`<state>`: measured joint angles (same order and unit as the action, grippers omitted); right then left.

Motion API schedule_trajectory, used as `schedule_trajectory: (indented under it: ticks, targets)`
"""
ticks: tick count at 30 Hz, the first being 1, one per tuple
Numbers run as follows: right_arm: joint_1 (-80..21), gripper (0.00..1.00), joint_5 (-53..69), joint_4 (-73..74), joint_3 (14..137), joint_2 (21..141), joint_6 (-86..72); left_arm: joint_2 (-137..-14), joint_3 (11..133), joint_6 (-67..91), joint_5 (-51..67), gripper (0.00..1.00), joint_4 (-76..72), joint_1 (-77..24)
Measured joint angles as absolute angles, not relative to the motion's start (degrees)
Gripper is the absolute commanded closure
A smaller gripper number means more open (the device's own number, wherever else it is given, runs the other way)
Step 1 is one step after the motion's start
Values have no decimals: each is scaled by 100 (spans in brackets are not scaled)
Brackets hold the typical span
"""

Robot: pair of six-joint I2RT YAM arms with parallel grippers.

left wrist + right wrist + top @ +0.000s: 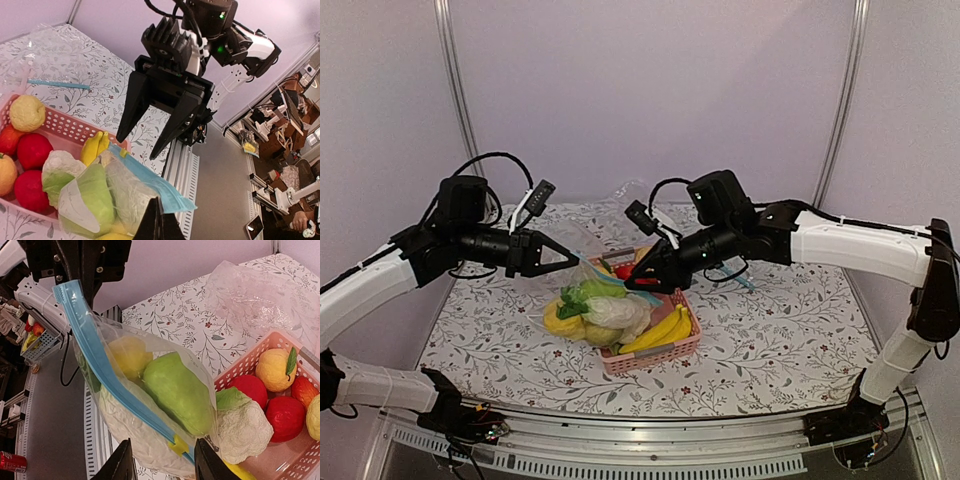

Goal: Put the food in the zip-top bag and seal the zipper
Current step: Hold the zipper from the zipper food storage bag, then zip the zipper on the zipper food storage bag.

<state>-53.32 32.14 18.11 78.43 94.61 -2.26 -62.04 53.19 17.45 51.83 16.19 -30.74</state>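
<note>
The left gripper (570, 263) is pinching tight on one end of the zipper (87, 340), holding up that corner of the zip-top bag (150, 347). The right gripper (162, 447) is standing with its jaws spread at the strip's other end, a finger on either side of the small yellow slider (178, 445), not clamping it.

The bag is hanging between the two over the near end of the pink basket (70, 131). Inside the bag, the round green fruit (180, 395), the yellow lemon-like fruit (127, 357) and the white oblong piece (130, 435) are pressing together. Whether the strip is closed along its length is hard to tell.

The cauliflower (245, 427) and bananas (660, 330) are lying in the basket. A second crumpled clear bag (260, 295) is lying on the table beyond. A red can (10, 461) is showing at the frame's edge, its lettering too small to read.
</note>
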Motion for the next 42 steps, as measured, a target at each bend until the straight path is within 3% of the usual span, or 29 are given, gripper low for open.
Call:
schedule_trajectory:
  ticks: [9, 28, 42]
  targets:
    - [-5332, 63, 3385, 2032, 8040, 9789, 54, -6228, 5319, 1765, 5183, 100, 1619, -3074]
    - [-5330, 98, 3461, 2189, 8042, 9883, 255, -6276, 5321, 1765, 5148, 100, 1619, -3074]
    - [-5332, 98, 3247, 2082, 7955, 9815, 196, -6274, 5347, 1715, 4285, 100, 2095, -2766]
